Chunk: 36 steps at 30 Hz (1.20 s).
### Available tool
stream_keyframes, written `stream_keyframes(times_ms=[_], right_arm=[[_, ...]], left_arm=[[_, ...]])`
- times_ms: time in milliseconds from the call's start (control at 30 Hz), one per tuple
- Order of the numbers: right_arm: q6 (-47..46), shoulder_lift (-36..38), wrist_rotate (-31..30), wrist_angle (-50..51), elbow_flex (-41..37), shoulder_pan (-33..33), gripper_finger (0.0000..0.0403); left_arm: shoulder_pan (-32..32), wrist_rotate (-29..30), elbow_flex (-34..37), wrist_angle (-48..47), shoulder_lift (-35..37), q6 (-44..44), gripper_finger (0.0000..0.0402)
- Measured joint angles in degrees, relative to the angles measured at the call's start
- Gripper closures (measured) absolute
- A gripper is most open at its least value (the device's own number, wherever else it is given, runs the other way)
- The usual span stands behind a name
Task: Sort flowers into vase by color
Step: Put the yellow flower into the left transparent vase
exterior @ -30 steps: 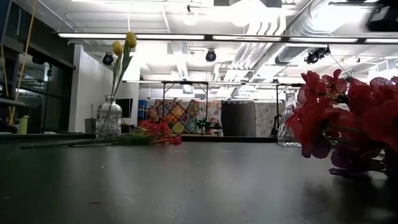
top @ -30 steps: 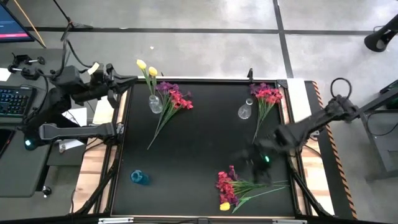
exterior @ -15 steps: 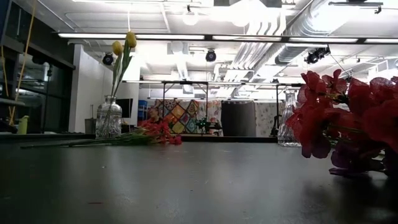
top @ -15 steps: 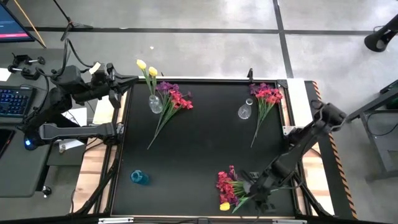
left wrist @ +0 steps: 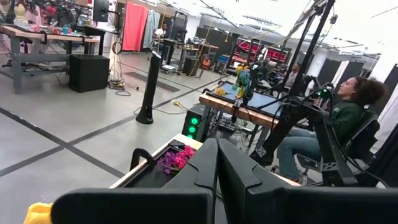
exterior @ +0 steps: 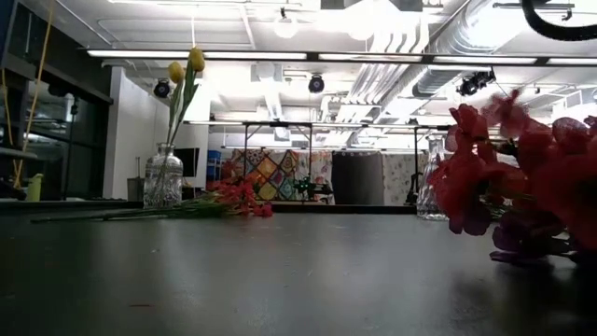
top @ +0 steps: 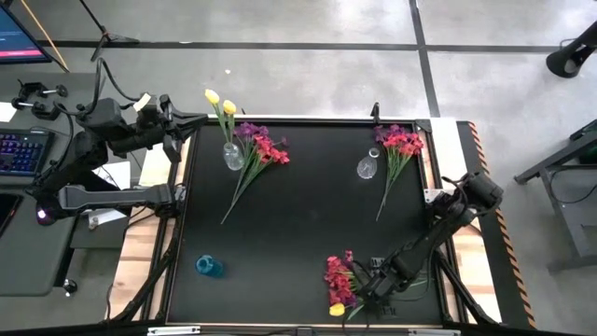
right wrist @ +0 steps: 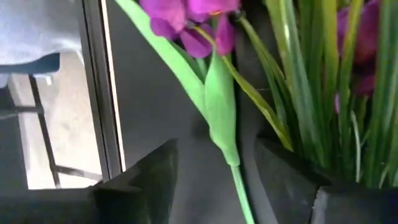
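The big black table fills the middle of the room. The left arm waits off the table's left edge. Its left gripper has its two dark fingers pressed tight together, holding nothing.

The right arm reaches down to the near edge of the table. The right gripper has its fingers set apart, about halfway wide, with one thin green stem running between them. The fingers sit on either side of it, and I cannot tell if they touch it. That stem belongs to the yellow flower in the near bunch of flowers, which lies flat on the table with red, purple and one yellow bloom.

Another bunch of red and purple flowers lies near the far left corner. A third bunch lies near the far right corner.

A clear glass vase stands just beside the left bunch, with two yellow flowers standing up in it. A second clear vase stands just beside the right bunch. A small blue vase sits alone near the left front corner.

Far off, a person sits in a chair.
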State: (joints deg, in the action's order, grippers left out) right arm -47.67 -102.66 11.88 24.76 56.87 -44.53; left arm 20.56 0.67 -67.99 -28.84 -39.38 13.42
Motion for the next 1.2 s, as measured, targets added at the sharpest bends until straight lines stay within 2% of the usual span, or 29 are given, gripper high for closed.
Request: stream_keyframes(times_ms=[133,267,333,567,867,933,1033,1200], right_arm=[[-2.4,-0.9,-2.1,1.4,0.0,-0.6,0.0252],[-3.3,-1.1,-1.6,2.4,-0.1,-0.9,0.0364],[-3.4,-1.2,0.1,2.2,-0.1,-1.0,0.0389],[-1.0,3.1,3.8,4.2,0.5,-1.4,0.0398],[5.7,20.0,6.9,11.5,1.2,0.0,0.0402],[8.0,24.4,5.6,14.7,1.1,2.6,0.0402],[13.9,30.8,-0.2,17.5,1.1,9.1,0.0402],[25.4,36.5,-9.2,14.3,1.1,23.9,0.0403]], left_arm=[[0.0,0.0,0.0,0.0,0.0,0.0,0.0402],[0.0,0.0,0.0,0.0,0.0,0.0,0.0402],[0.0,0.0,0.0,0.0,0.0,0.0,0.0401],[0.0,0.0,0.0,0.0,0.0,-0.1,0.0401],[0.0,0.9,0.0,0.0,0.0,-0.7,0.0402],[0.0,-0.1,0.0,0.1,0.0,-0.6,0.0402],[0.0,-0.4,0.0,0.1,0.0,-0.6,0.0401],[0.0,-0.4,0.0,0.1,0.0,-0.2,0.0402]])
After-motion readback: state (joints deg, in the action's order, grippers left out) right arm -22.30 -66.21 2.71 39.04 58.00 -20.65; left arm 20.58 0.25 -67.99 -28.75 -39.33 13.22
